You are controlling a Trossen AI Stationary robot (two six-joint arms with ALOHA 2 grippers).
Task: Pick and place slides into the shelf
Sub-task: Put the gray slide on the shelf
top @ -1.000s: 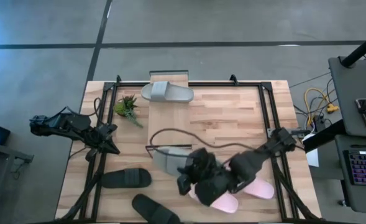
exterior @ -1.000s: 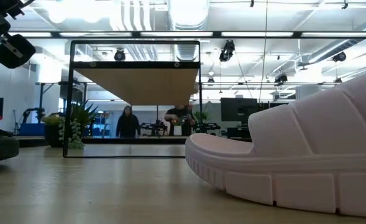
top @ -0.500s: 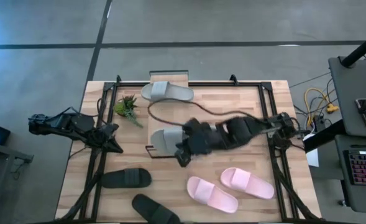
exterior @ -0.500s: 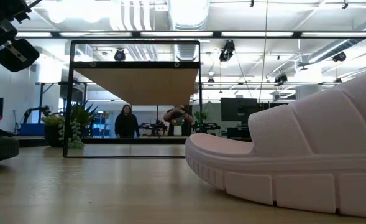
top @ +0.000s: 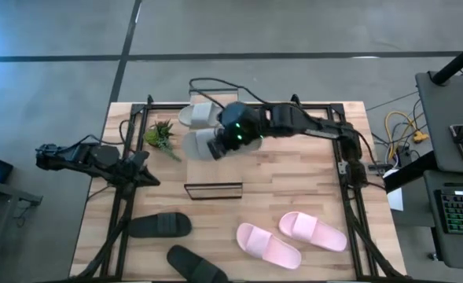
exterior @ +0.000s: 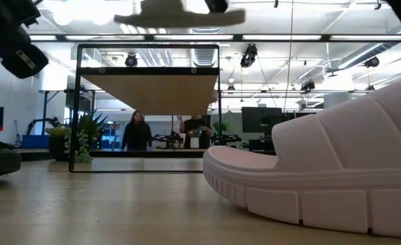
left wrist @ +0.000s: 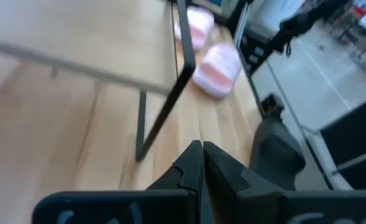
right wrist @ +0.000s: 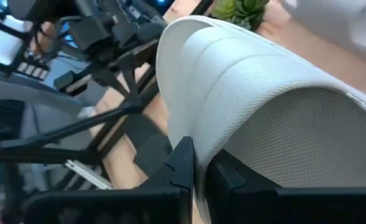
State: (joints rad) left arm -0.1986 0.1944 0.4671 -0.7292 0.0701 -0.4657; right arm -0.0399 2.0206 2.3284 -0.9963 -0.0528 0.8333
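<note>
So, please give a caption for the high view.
Right tool carries a grey foam slide beside its twin on the wooden shelf.

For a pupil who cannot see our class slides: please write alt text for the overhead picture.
From above, the right gripper holds a grey foam slide sandal over the wooden table, beside its twin on the narrow wooden-topped shelf. Two pink slides and two black slides lie at the near edge; the left gripper waits by a small green plant.

A small green potted plant [top: 159, 134] sits near the far left corner of the wooden table [top: 294, 169]. Right of the table, a keyboard [top: 461, 210] lies on a dark desk, with yellow cables [top: 400, 126] on the floor. Two people [exterior: 136, 131] stand in the room's far background.
</note>
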